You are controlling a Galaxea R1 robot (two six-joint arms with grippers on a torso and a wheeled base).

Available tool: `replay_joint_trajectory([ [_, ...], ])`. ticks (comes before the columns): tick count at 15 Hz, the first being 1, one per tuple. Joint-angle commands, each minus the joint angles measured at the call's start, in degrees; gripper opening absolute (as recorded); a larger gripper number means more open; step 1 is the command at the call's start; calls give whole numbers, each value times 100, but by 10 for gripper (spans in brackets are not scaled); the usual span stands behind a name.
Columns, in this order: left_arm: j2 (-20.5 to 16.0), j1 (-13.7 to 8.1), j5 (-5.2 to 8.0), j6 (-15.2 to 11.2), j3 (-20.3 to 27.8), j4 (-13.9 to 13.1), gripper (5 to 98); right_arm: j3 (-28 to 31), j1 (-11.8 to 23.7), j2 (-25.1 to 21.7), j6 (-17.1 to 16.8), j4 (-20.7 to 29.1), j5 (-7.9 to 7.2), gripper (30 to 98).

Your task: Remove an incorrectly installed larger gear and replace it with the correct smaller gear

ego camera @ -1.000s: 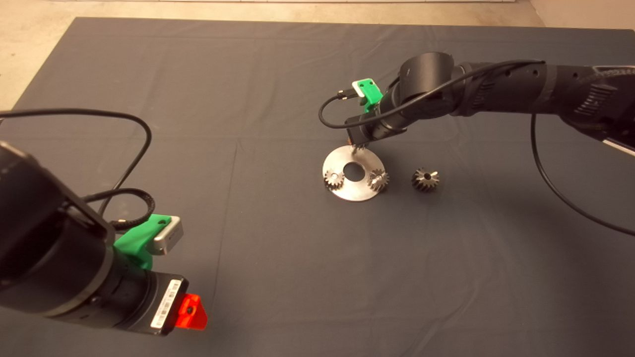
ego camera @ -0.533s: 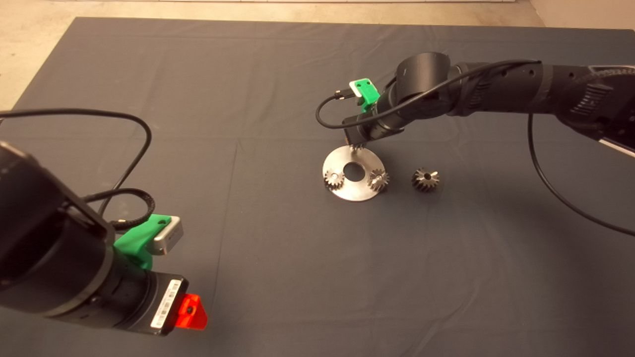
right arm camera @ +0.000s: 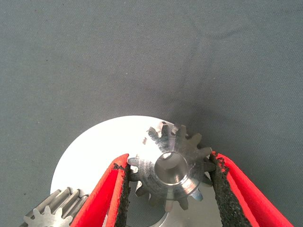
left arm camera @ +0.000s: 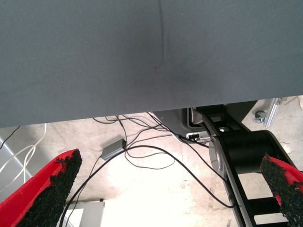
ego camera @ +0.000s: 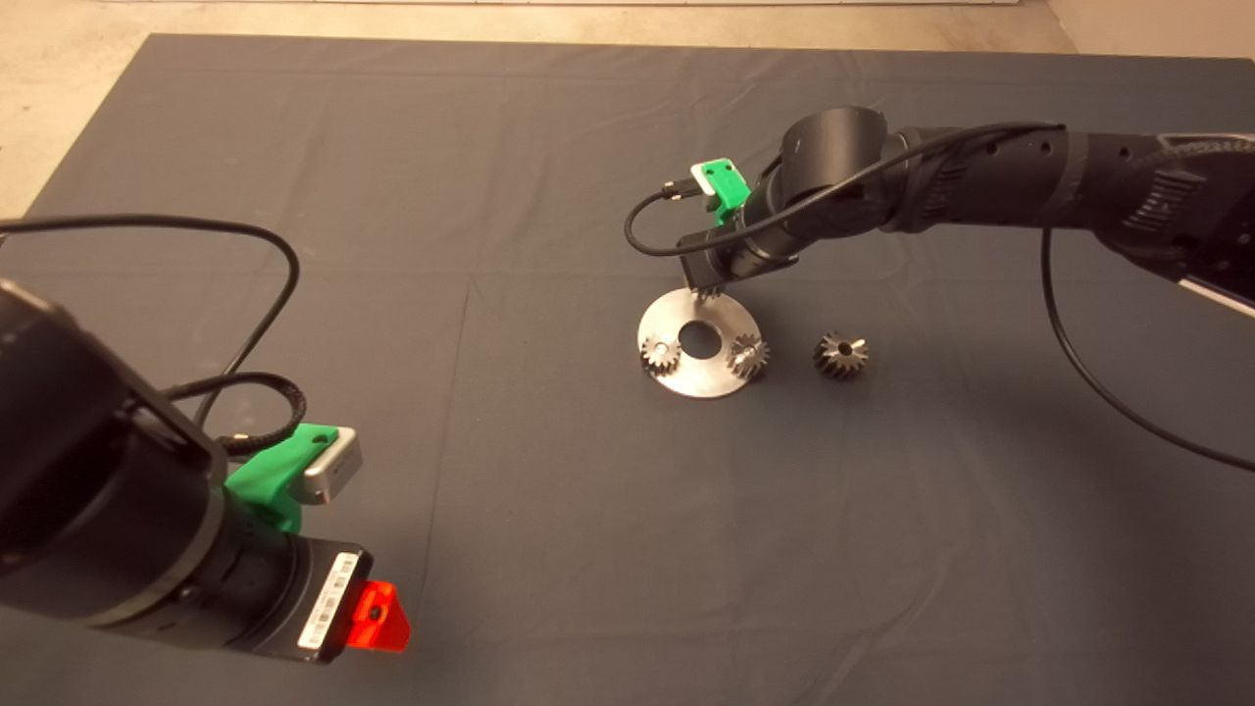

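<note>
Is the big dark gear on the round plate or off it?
Off. The larger gear lies on the dark mat, beside the round plate and apart from it.

Dark mat [ego camera: 490,176], steel disc [ego camera: 686,378], 2 small gears [ego camera: 661,354] on it.

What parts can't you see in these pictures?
- Head view: the smaller gear and right gripper are mostly hidden under the wrist.
- Right wrist view: the disc is cut off by the edge; whether the gear is seated is unclear.
- The larger gear shows only small.
</note>
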Motion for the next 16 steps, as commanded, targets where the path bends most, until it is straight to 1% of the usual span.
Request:
replay_joint_trajectory([
  [1,4,-26,92,-34,92,-81,978,6,134,47,12,-66,20,414],
  [16,4,-26,92,-31,92,-81,978,-47,136,117,12,-84,17,413],
])
